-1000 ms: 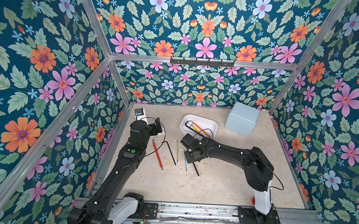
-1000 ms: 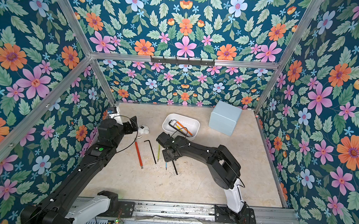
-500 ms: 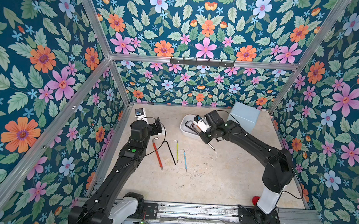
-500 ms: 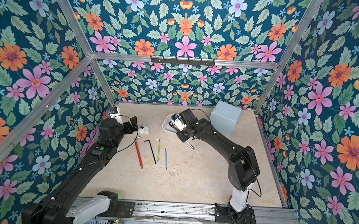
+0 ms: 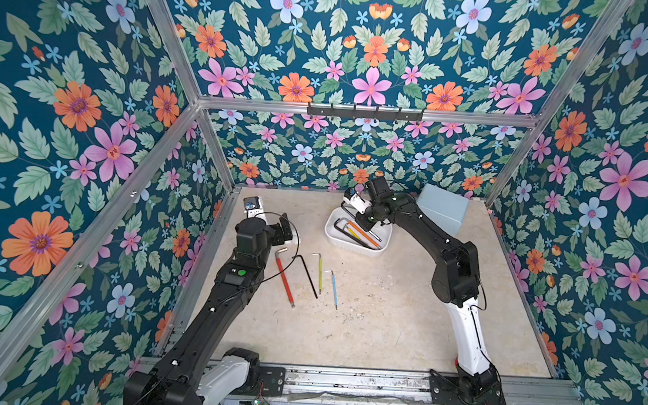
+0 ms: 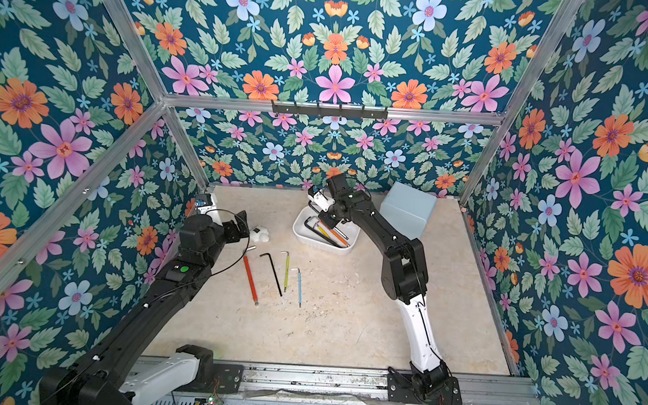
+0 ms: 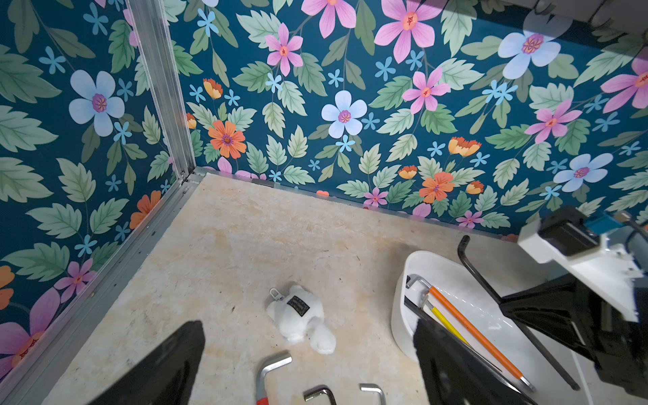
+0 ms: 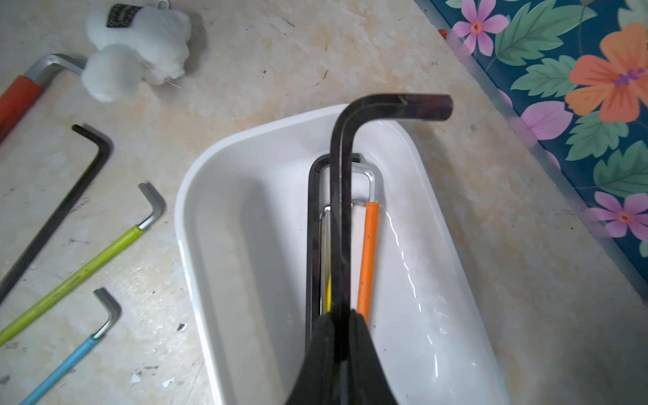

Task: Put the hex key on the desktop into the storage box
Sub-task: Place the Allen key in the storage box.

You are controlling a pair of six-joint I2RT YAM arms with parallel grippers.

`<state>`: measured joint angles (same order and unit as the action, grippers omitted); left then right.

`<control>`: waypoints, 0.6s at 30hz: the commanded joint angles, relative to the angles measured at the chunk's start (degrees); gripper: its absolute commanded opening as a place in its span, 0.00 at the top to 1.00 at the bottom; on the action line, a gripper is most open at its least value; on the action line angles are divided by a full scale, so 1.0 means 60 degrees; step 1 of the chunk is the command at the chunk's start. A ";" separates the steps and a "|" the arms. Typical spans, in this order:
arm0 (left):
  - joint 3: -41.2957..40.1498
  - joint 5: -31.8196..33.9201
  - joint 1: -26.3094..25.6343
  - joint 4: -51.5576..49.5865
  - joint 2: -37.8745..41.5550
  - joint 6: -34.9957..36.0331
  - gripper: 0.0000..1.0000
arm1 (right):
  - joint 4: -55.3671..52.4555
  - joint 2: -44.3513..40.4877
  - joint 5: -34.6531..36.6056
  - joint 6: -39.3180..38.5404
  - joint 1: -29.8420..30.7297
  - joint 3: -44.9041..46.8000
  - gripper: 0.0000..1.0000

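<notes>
The desktop point(image 5: 384, 330) carries the white storage box point(image 8: 217, 217) near its back wall. The left gripper point(image 7: 308, 336) hangs empty, fingers spread wide. The right gripper point(image 8: 342, 322) pinches a black hex key point(image 8: 342, 210) over the box, and four other hex keys point(image 5: 308, 281) lie on the desktop.

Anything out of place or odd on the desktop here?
A white plush toy lies on the desktop beside the bent end of the red hex key, the only non-tool among the keys. Nothing looks spilled or damaged.

White plush toy point(image 7: 304, 324), black tag point(image 7: 297, 304), lettering illegible
</notes>
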<state>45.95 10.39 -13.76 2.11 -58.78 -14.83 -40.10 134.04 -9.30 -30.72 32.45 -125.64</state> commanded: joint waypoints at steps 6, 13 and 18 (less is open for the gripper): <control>-0.0031 0.0075 0.0018 0.0337 -0.0145 0.0114 0.00 | -0.0121 0.0862 -0.0369 0.0080 -0.0025 -0.0446 1.00; -0.0043 0.0122 0.0023 0.0345 -0.0106 0.0143 0.01 | -0.0152 0.1429 -0.0320 0.0232 -0.0034 -0.0482 1.00; -0.0022 0.0165 0.0023 0.0310 -0.0135 0.0157 0.00 | -0.0167 0.1797 -0.0321 0.0399 -0.0039 -0.0765 1.00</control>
<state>45.76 10.61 -13.61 2.85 -59.64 -14.61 -40.88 144.09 -10.35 -29.61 32.14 -129.34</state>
